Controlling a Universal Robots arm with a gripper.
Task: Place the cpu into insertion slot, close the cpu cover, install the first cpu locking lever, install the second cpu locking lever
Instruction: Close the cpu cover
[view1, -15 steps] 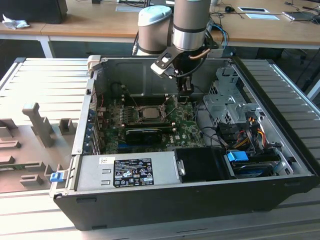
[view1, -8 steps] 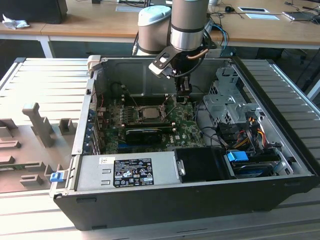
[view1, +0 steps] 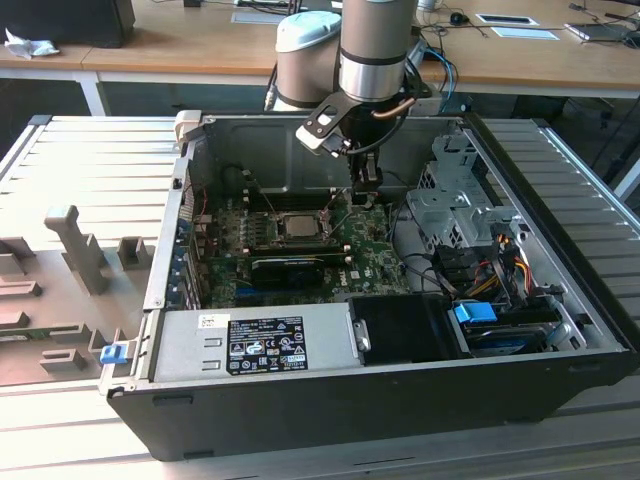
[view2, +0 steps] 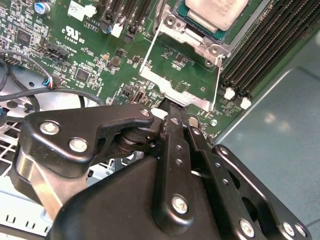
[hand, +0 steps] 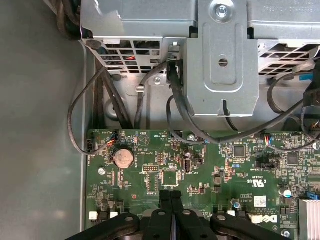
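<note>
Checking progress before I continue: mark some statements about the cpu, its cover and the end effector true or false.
1. The silvery-grey square cpu sits in the socket on the green motherboard. True.
2. The thin metal cpu cover frame is closed over it. False: it is swung open, with board showing through its window.
3. The black end effector is spread wide. False: its fingers are together.
4. Its tip is at the cover's free edge. True.

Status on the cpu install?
Pincer shut, tips at free edge of cpu cover. The cpu sits in insertion slot, cover open. No obstruction seen there.
</note>
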